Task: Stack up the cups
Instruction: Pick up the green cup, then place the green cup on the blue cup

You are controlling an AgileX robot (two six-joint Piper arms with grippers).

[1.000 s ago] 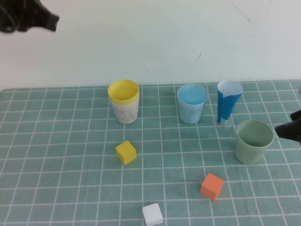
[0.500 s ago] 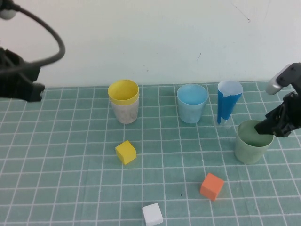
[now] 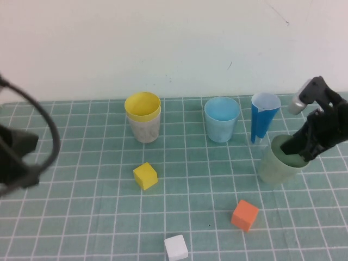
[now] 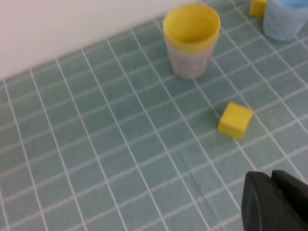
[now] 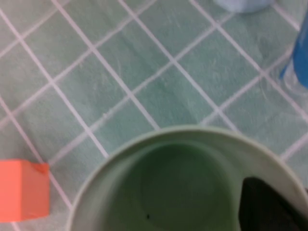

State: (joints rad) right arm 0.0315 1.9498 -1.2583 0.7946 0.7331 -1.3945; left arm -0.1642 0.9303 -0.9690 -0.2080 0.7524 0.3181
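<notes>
Right gripper [image 3: 298, 148] pinched the sage green cup [image 3: 276, 166] by its rim, cup tilted, beside the blue-and-white cone cup [image 3: 263, 124]. Right wrist view showed one finger [image 5: 267, 207] inside. Left gripper [image 4: 274, 202] closed, empty, at table's left.

We saw a desk [image 3: 81, 217] under a green grid cloth. On it stood a light blue cup [image 3: 222, 119], a blue-and-white cone cup [image 3: 263, 124], and yellow [image 3: 145, 175], orange [image 3: 244, 215] and white [image 3: 176, 247] cubes.

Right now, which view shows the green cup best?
The high view: the whole green cup shows, tilted, with the right gripper shut on its rim. The right wrist view shows only its inside; the left wrist view misses it.
</notes>
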